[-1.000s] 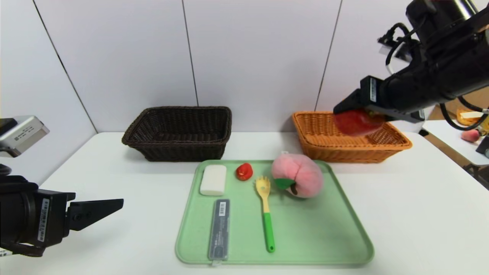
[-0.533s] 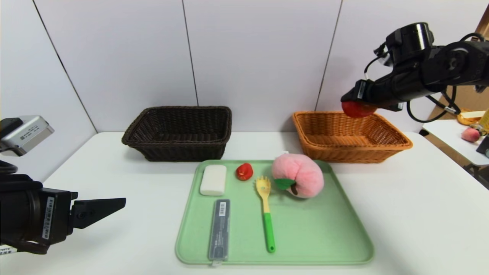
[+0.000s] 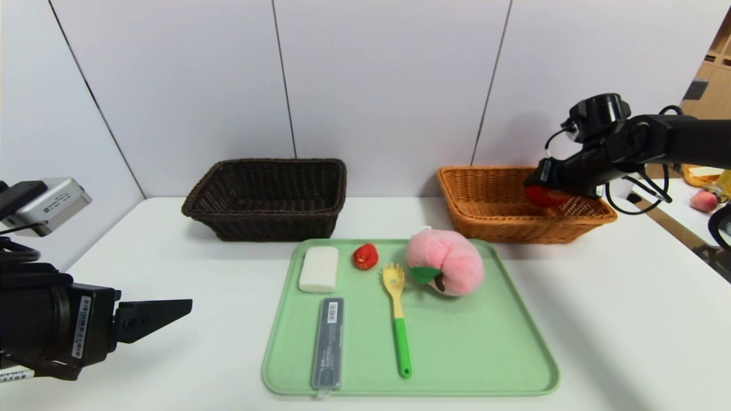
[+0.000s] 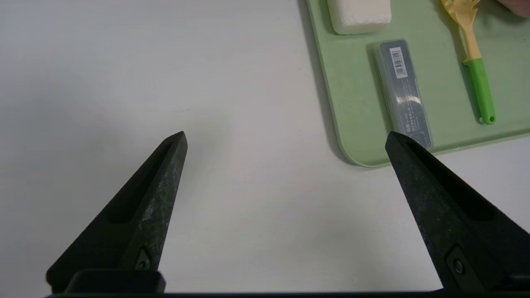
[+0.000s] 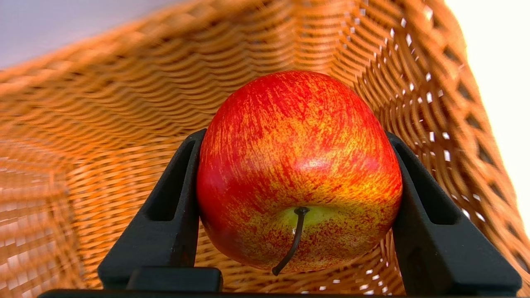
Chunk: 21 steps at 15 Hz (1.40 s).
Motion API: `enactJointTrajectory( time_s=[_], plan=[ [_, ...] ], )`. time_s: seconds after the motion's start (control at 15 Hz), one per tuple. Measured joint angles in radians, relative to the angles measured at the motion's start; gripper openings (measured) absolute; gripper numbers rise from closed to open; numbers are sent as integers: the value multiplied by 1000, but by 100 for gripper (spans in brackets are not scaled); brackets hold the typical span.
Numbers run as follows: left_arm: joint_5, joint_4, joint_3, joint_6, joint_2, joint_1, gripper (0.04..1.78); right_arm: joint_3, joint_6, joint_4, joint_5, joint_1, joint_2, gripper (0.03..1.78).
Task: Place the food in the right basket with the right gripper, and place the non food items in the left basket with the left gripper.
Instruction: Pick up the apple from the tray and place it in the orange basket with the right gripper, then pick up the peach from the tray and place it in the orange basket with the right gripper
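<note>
The red-yellow apple (image 5: 298, 169) sits clamped between the jaws of the right gripper (image 3: 547, 191), inside the orange-tan basket (image 3: 485, 220) toward its right end. Near that basket's front, a green tray (image 3: 457, 354) carries the plush peach (image 3: 448, 260), strawberry (image 3: 365, 256), white block (image 3: 318, 269), grey case (image 3: 328, 342) and fork (image 3: 398, 322). Far to the tray's left, the left gripper (image 4: 285, 140) hangs over bare table, jaws spread wide.

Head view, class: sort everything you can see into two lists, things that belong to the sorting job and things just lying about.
Job: apple held by right gripper in orange basket; peach; strawberry; white block; grey case; fork; green tray; dark basket; left gripper.

Lying about: table; side-table fruit.
</note>
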Motion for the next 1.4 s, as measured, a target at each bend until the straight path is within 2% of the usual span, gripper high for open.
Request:
enactJointTrajectory(
  time_s=[0.27,0.53,0.73,1.0,1.13,1.27,1.4],
  plan=[
    [-1,0,0,0,11,0,169,1,1,-8,9,-6,16,144],
    [1,1,3,-9,11,0,169,1,1,-7,11,-4,4,155],
    [5,0,3,-8,8,0,169,0,2,-3,13,23,-62,160],
    [10,0,-3,-10,0,1,169,0,1,56,13,120,-231,164],
    [13,0,-8,-37,-5,3,169,0,20,164,13,196,-317,166],
    [23,0,-8,-90,-6,4,169,0,94,304,14,290,-385,167],
    [22,0,-11,-113,-11,6,169,0,226,427,24,380,-426,168]
  ],
)
